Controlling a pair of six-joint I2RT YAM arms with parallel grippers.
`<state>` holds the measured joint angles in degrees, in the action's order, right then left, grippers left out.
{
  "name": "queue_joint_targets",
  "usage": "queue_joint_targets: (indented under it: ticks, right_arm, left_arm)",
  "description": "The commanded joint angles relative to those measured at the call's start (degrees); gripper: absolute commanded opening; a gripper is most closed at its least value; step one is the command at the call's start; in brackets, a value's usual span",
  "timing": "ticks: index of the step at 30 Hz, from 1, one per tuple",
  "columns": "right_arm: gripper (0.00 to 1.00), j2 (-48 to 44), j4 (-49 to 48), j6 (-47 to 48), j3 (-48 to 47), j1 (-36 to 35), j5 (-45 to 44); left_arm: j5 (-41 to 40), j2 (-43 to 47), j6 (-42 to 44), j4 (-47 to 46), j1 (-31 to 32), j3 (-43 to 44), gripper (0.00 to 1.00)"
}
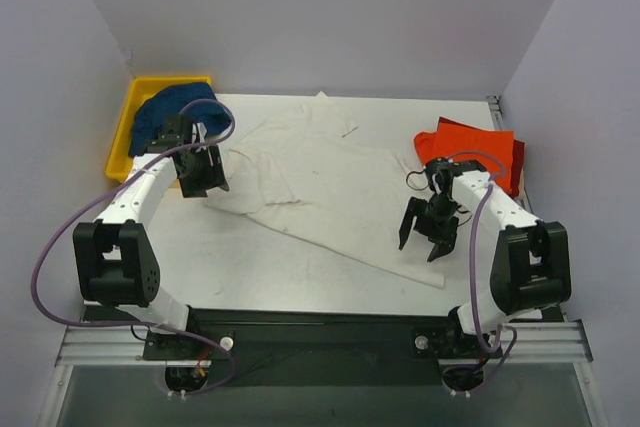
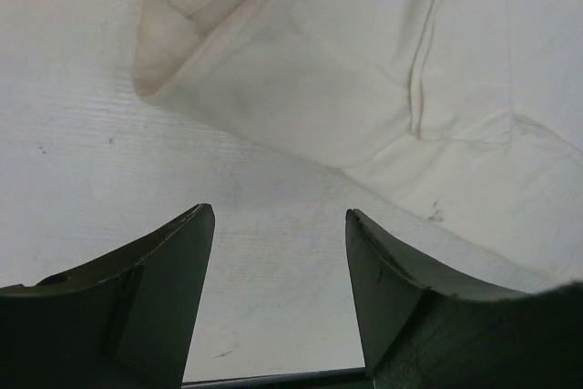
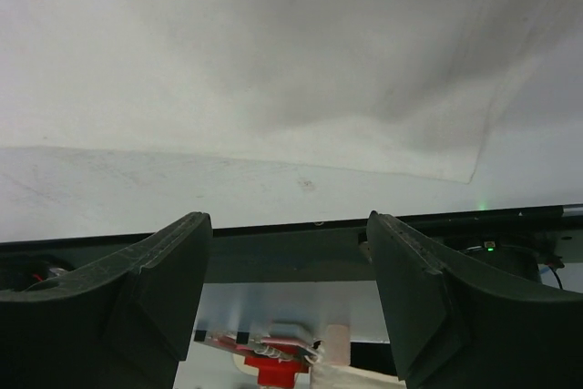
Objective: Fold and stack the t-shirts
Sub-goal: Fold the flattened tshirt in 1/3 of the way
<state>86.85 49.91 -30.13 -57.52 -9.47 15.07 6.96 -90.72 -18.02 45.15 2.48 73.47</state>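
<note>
A large off-white t-shirt (image 1: pixel 330 187) lies spread across the middle of the table. Its sleeve and hem fill the top of the left wrist view (image 2: pixel 301 70). Its bottom edge shows in the right wrist view (image 3: pixel 273 61). My left gripper (image 1: pixel 205 182) is open and empty just left of the shirt's left edge. My right gripper (image 1: pixel 423 239) is open and empty above the shirt's near right corner. An orange-red t-shirt (image 1: pixel 470 147) lies folded at the back right, with a dark red one (image 1: pixel 518 162) under it. A dark blue t-shirt (image 1: pixel 172 107) lies in the bin.
A yellow plastic bin (image 1: pixel 126 127) stands at the back left corner, behind my left arm. The table's front edge (image 3: pixel 273 225) with its black rail is close under my right gripper. Purple-grey walls close in the back and both sides.
</note>
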Motion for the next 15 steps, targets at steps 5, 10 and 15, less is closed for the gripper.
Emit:
queue_joint_targets:
  ticks: [5,10,15]
  right_arm:
    - [0.7,4.1,0.5,-0.8,1.3,0.0,-3.0]
    - [0.7,6.4,-0.2,-1.0,1.0,0.0,-4.3]
    - [0.7,7.8,-0.1,-0.9,1.0,0.0,-5.4]
  left_arm:
    - [0.6,2.2,0.5,-5.0,-2.2,-6.7,0.69]
    - [0.8,0.5,0.4,-8.6,-3.9,-8.9,0.66]
    - [0.7,-2.6,-0.9,-12.4,-3.9,-9.0,0.65]
